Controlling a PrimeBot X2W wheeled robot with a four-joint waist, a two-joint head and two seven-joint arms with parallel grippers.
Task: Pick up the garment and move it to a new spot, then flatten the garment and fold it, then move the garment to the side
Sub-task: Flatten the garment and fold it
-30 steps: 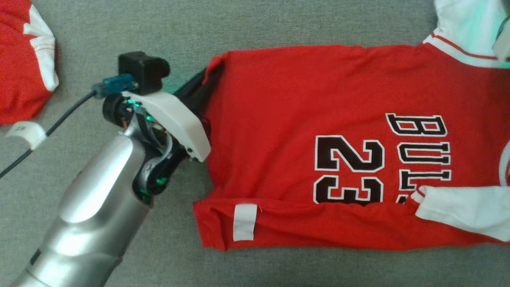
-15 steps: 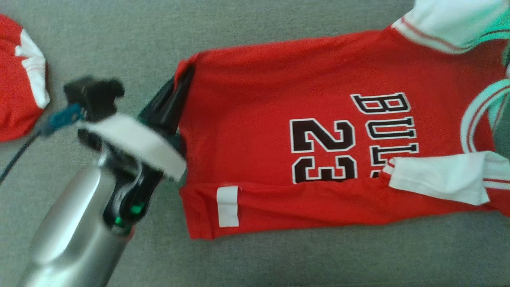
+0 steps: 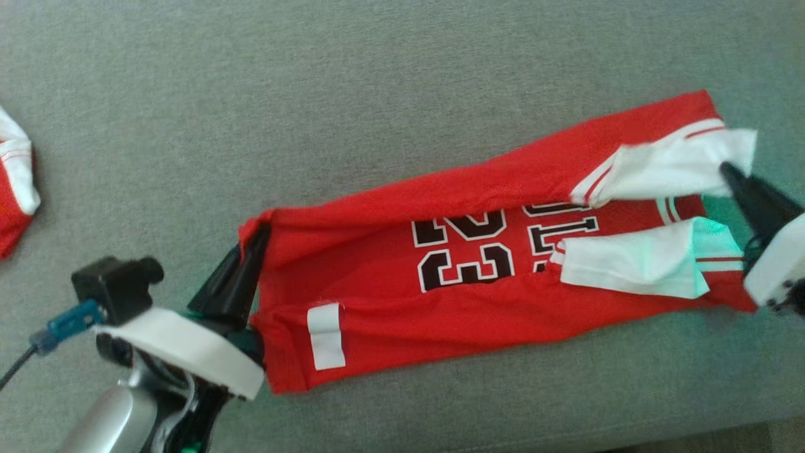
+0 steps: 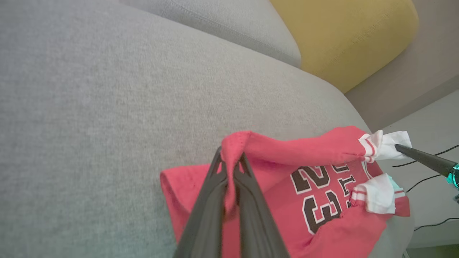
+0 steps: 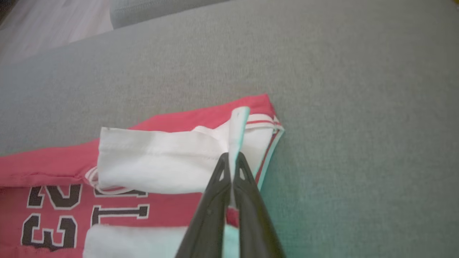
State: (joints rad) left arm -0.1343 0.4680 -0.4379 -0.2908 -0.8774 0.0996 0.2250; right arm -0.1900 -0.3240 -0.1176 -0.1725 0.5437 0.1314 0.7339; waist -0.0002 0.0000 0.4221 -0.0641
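The garment (image 3: pixel 377 327) is a red jersey with white sleeves and a black "23" print, lying stretched across the grey cushion. My left gripper (image 3: pixel 256 236) is shut on the garment's far hem corner, and the left wrist view shows red cloth (image 4: pixel 233 150) pinched between its dark fingers (image 4: pixel 208 200). At the other end my right gripper (image 3: pixel 729 171) is shut on the white sleeve edge (image 5: pixel 238 125), which is squeezed between its fingers (image 5: pixel 211 211). The far long edge is lifted and drawn toward me, partly covering the print.
A second red and white garment (image 3: pixel 12 195) lies at the left edge of the grey cushion (image 3: pixel 314 94). A yellow cushion (image 4: pixel 344 36) and a floor with cables (image 4: pixel 430 172) lie beyond the sofa's end. The cushion's front edge (image 3: pixel 692 434) runs close below the garment.
Both grippers have drawn the far edge of the garment toward me, folding it over the print. The head camera has shifted too, so the whole scene sits lower and smaller.
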